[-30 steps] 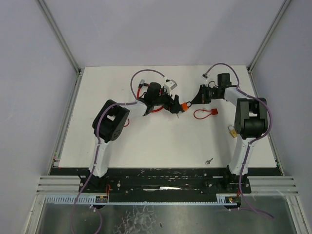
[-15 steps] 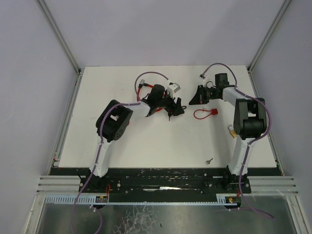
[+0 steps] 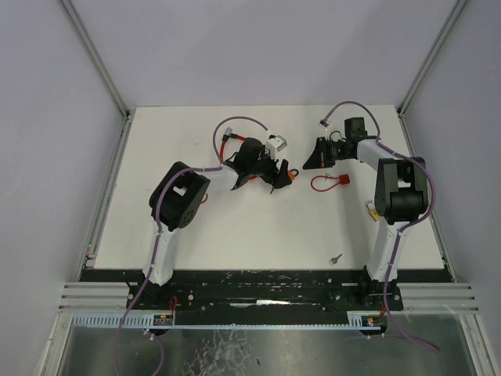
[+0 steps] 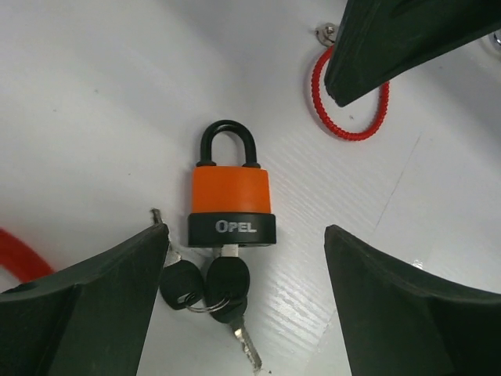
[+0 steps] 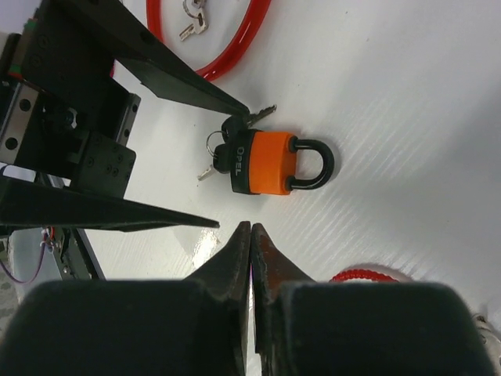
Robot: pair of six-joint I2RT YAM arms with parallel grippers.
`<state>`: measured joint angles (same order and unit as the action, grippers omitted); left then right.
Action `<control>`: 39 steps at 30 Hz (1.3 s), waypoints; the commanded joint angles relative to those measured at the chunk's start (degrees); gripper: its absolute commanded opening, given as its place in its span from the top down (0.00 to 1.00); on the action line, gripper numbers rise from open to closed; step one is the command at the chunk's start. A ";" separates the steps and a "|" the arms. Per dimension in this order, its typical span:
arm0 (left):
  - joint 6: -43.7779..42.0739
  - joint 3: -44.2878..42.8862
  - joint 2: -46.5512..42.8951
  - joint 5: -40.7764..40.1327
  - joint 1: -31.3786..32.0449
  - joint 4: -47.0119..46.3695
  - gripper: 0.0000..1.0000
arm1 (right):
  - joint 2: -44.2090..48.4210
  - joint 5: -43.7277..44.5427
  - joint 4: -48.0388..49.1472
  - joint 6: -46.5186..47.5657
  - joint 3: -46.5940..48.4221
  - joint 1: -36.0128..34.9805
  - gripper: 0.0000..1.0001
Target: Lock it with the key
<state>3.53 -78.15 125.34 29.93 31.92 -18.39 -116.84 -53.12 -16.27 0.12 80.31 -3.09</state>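
Observation:
An orange padlock (image 4: 231,192) with a black shackle lies flat on the white table, both shackle legs down in its body. One key (image 4: 228,274) of a black-headed bunch sits in its base. My left gripper (image 4: 244,235) is open, its fingers (image 4: 86,305) standing on either side of the key bunch without touching it. In the top view the padlock (image 3: 292,174) lies just off the left gripper (image 3: 278,174). My right gripper (image 5: 250,229) is shut with nothing in it, a short way from the padlock (image 5: 270,162) on its shackle side.
A red coiled cable (image 3: 329,182) lies below the right gripper (image 3: 317,154). A red loop (image 3: 227,145) and a silver block (image 3: 275,142) sit behind the left arm. A loose small key (image 3: 336,257) lies near the front edge, and a yellowish item (image 3: 374,208) sits by the right arm.
The right gripper has stayed about where it was. The left gripper swung over the lock, then back a little, staying open. The padlock now rests on the table.

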 commanded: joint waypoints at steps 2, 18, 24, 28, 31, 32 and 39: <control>-5.97 0.25 -4.74 -8.44 0.95 3.10 0.20 | 3.63 -0.76 -2.58 2.82 3.01 -0.56 0.91; -14.92 -18.31 4.37 -21.57 5.70 27.93 0.18 | 5.57 -2.75 -2.39 2.32 2.78 2.01 0.79; -14.44 -22.99 7.61 -19.96 5.72 32.53 0.27 | 6.34 -3.19 -1.60 1.49 2.38 2.73 0.78; -14.56 -24.57 8.88 -19.83 5.71 33.96 0.33 | 6.23 -3.56 -1.34 1.20 2.22 3.08 0.78; -14.50 -25.19 9.44 -18.64 5.71 34.44 0.38 | 6.12 -3.65 -1.35 1.09 2.27 3.09 0.78; -14.60 -25.58 9.70 -18.52 5.74 34.74 0.39 | 6.10 -3.65 -1.33 1.15 2.22 3.09 0.78; -15.17 -25.06 8.32 -16.96 5.68 34.57 0.79 | 6.32 -3.57 -1.43 1.18 2.00 3.09 0.77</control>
<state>-10.46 -102.32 133.91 11.44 37.74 14.85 -114.04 -55.00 -18.72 1.48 80.84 -0.23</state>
